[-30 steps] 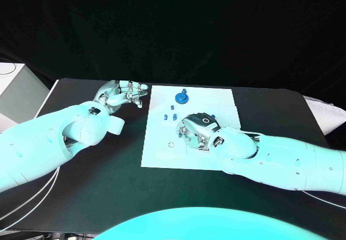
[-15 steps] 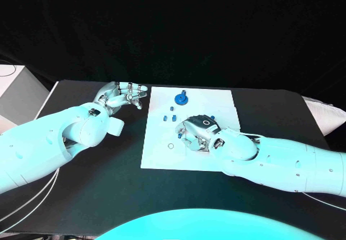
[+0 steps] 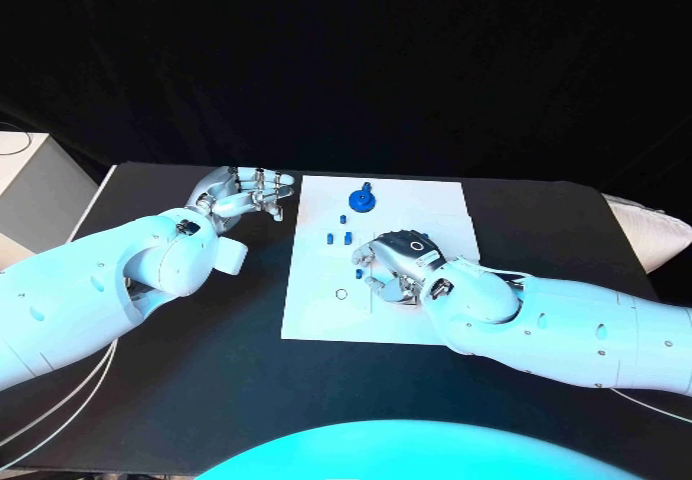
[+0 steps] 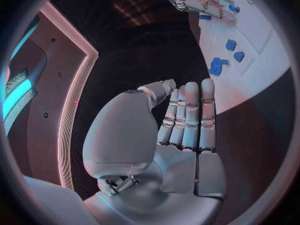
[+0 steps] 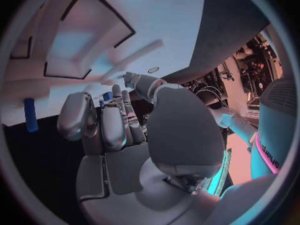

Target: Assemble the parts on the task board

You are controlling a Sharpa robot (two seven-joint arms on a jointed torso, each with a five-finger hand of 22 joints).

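Note:
The white task board (image 3: 433, 210) lies mid-table. On its far part a round blue part (image 3: 364, 197) stands, with small blue parts (image 3: 339, 237) nearer. My right hand (image 3: 397, 265) sits over the board's middle with its fingers curled downward. A small blue part (image 3: 358, 271) lies just beside those fingers and is the blue part (image 5: 29, 121) in the right wrist view. There the thumb of the right hand (image 5: 125, 135) hides whatever is in the grasp. My left hand (image 3: 245, 190) hovers off the board's far left corner; in the left wrist view the left hand (image 4: 181, 130) holds nothing, fingers straight.
A white box (image 3: 29, 190) stands at the table's left edge. Bare black table (image 3: 173, 400) lies on the near side and to both sides of the board. The board (image 5: 156, 15) carries dark-outlined recesses near my right hand.

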